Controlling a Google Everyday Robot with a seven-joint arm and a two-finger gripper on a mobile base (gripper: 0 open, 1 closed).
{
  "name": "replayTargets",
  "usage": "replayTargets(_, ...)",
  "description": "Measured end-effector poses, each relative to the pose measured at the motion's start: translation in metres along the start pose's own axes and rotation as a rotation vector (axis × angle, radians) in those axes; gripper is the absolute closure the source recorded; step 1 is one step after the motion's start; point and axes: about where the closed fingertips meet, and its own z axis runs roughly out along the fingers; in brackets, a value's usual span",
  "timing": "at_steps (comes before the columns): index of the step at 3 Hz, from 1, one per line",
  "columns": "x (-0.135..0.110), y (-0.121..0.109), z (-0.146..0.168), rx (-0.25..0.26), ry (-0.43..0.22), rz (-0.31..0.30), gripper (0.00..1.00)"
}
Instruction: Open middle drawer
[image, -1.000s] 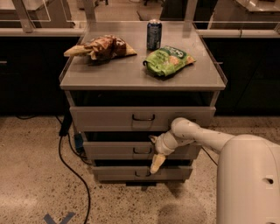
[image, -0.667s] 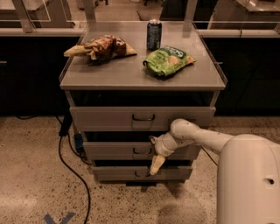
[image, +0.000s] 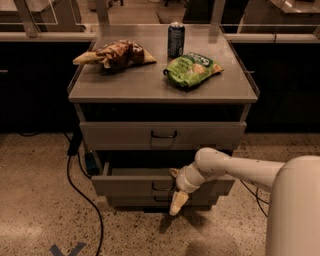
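Note:
The grey metal cabinet (image: 162, 90) has three stacked drawers. The middle drawer (image: 125, 185) is pulled partly out, and a strip of its inside shows behind its flat front. Its small dark loop handle (image: 161, 186) sits at the middle of the front. My gripper (image: 176, 201) hangs down in front of the middle drawer, just right of the handle and touching or very near it. My white arm (image: 235, 170) reaches in from the right. The top drawer (image: 162, 135) is shut. The bottom drawer (image: 130, 201) shows only as a thin strip under the middle one.
On the cabinet top lie a brown chip bag (image: 115, 54), a green chip bag (image: 192, 69) and a dark soda can (image: 175, 39). A black cable (image: 75, 175) runs down the floor at the cabinet's left. Dark counters stand behind on both sides.
The middle drawer has slid further out toward the camera. My gripper has moved toward the camera with it.

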Motion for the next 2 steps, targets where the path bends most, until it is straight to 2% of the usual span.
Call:
replayTargets(1,0.000,0.001,0.000,-0.001,-0.001,0.000,0.00)
replayTargets(2,-0.001,0.020,0.004,-0.027,0.007,0.015,0.00)
